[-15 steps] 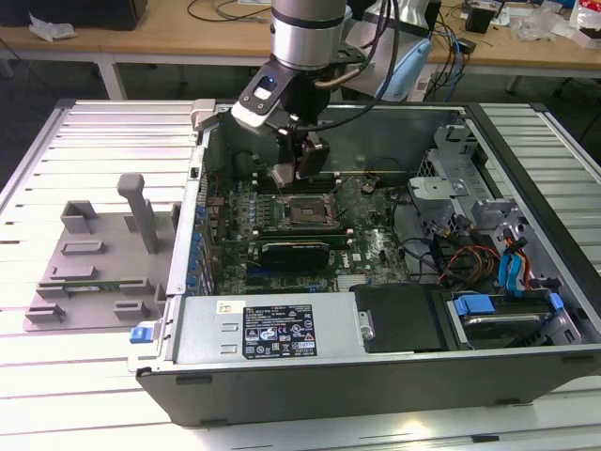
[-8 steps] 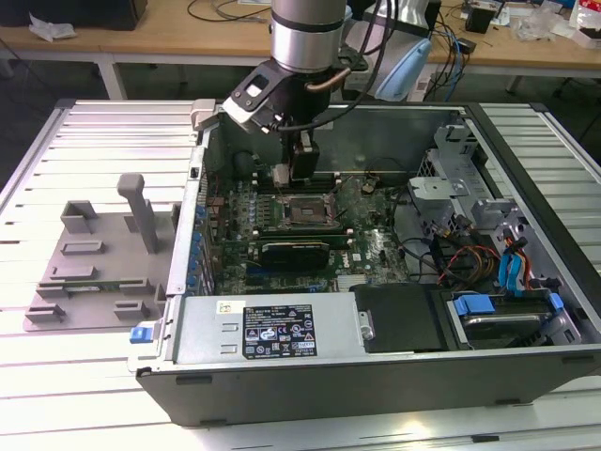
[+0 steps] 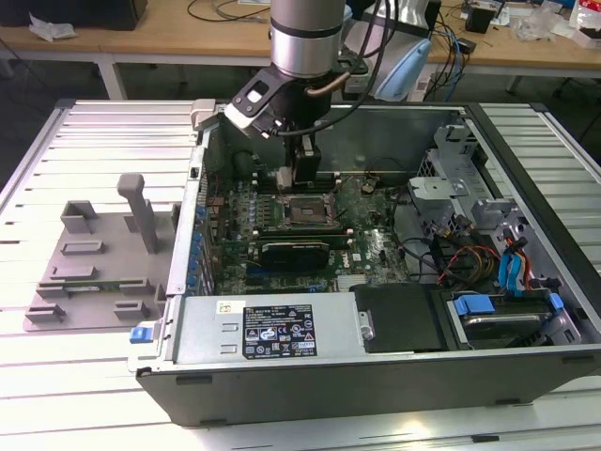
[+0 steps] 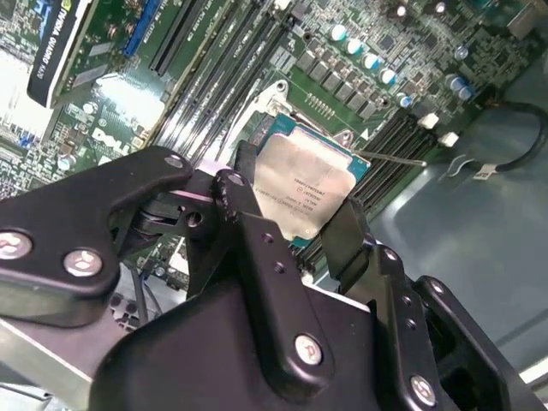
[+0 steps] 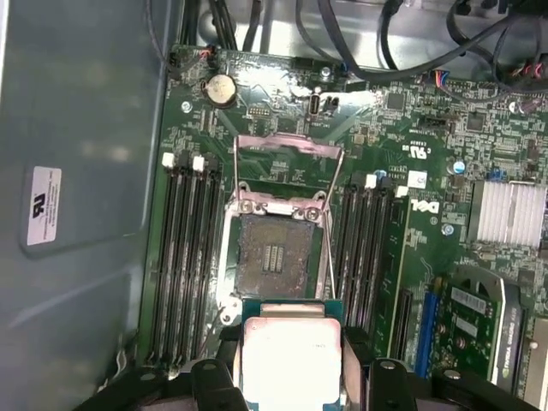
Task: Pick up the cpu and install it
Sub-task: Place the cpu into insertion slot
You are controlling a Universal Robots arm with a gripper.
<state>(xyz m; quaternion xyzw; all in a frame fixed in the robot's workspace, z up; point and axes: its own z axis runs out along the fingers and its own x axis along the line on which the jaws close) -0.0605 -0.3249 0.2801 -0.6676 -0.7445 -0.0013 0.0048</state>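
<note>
got the cpu (image 5: 291,360) clamped in the tool (image 4: 295,204), hanging close above the open socket (image 5: 272,257) inside the pc case (image 3: 394,376). so pickup part done, looks like. not seated yet tho, going by the bare socket and flipped-up frame (image 5: 288,144).

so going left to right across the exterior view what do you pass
grey tray → gripper holding the cpu → drive cage → blue cables
</note>
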